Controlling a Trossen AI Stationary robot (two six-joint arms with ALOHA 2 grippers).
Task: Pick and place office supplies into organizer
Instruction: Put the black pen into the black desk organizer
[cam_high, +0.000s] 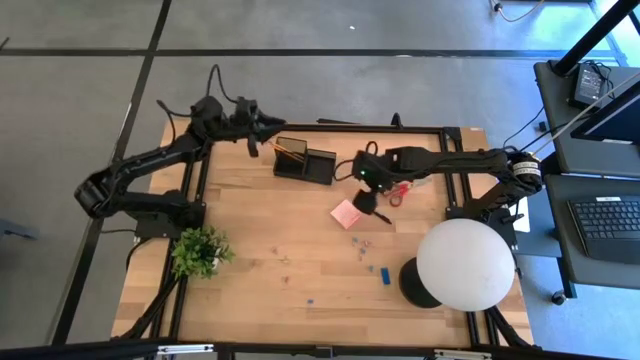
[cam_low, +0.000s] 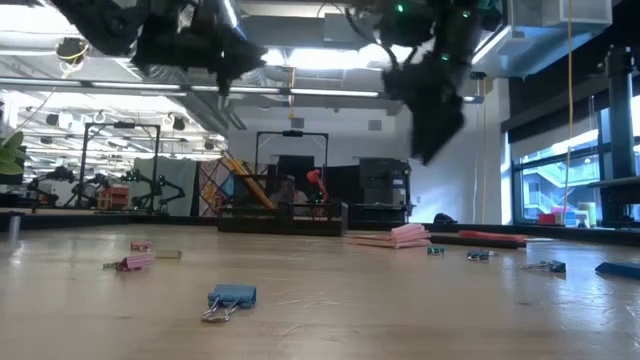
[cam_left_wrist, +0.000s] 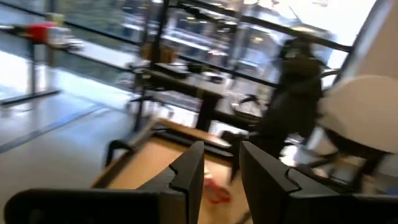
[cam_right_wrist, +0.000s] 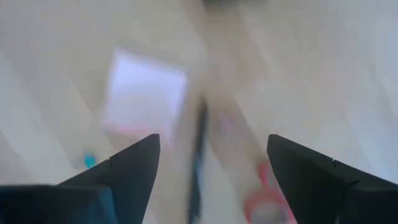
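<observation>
The black organizer (cam_high: 305, 160) stands at the table's far middle, with an orange-brown pencil (cam_high: 288, 150) leaning in its taller cup. My left gripper (cam_high: 256, 136) hovers high just left of it, pointing level; its fingers (cam_left_wrist: 186, 171) stand slightly apart with nothing between them. My right gripper (cam_high: 368, 196) hangs open, pointing down, above a pink sticky-note pad (cam_high: 347, 213) and a black pen (cam_high: 381, 214) lying flat on the table. Red-handled scissors (cam_high: 401, 190) lie just right of it. The blurred right wrist view shows pad (cam_right_wrist: 146, 93), pen (cam_right_wrist: 198, 155) and scissors (cam_right_wrist: 267, 199) below the spread fingers.
A green potted plant (cam_high: 200, 250) stands near left, and a white globe lamp (cam_high: 465, 262) on a black base near right. A small blue block (cam_high: 385, 272) and small clips (cam_low: 230, 297) lie scattered on the near half of the table.
</observation>
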